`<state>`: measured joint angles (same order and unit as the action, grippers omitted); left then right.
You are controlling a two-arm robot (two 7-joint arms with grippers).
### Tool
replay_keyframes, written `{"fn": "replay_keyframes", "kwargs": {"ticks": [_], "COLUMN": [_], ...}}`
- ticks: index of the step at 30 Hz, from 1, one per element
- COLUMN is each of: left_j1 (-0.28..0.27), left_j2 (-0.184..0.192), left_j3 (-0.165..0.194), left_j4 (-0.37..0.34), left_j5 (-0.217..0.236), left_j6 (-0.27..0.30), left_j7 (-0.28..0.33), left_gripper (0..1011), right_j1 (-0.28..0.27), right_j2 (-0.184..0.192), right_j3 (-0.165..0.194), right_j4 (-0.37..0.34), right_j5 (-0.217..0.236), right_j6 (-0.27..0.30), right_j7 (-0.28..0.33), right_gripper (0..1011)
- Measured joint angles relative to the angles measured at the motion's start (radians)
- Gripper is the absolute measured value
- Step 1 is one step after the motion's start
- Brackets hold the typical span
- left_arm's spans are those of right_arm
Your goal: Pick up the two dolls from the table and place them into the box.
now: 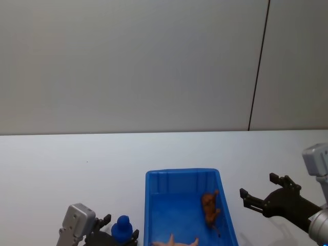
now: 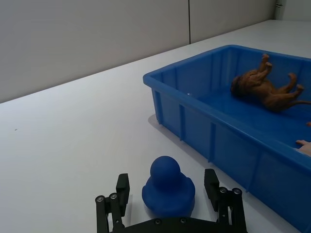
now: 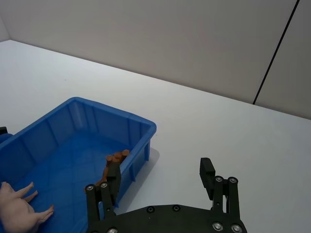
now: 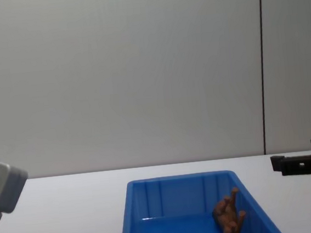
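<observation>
Blue on white in the head view: the blue doll (image 1: 122, 229) stands on the desk (image 1: 77, 164) just left of the box (image 1: 225, 210), between the spread fingers of the left tool (image 1: 114, 237), while the right tool (image 1: 259, 197) hovers open and empty right of the box. In the left wrist view the doll stands upright between the open fingers, untouched, the brown doll (image 2: 265, 87) already lying in the box.

The blue doll (image 2: 168, 188) is flanked by the spread fingers of the left gripper (image 2: 169, 199) on the table (image 2: 73, 141); the brown doll (image 2: 266, 88) is seen lying inside the box (image 2: 228, 136).
</observation>
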<state>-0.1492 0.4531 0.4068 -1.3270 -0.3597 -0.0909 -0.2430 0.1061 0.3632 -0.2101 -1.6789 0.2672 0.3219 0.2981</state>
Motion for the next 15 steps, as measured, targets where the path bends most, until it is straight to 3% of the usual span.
{"fn": "replay_keyframes", "kwargs": {"ticks": [6, 15], "left_j1": [-0.009, -0.017], "left_j2": [-0.009, -0.015], "left_j3": [0.001, -0.001], "left_j4": [0.016, 0.021], "left_j5": [0.0, 0.004], "left_j6": [0.003, 0.007], "left_j7": [-0.014, -0.018], "left_gripper": [882, 599], "right_j1": [0.0, 0.0], "right_j2": [0.0, 0.0], "right_j3": [0.0, 0.0], "right_j4": [0.0, 0.0], "right_j5": [0.0, 0.0], "right_j6": [0.0, 0.0], "right_j7": [0.0, 0.0], "right_gripper": [1001, 1001]}}
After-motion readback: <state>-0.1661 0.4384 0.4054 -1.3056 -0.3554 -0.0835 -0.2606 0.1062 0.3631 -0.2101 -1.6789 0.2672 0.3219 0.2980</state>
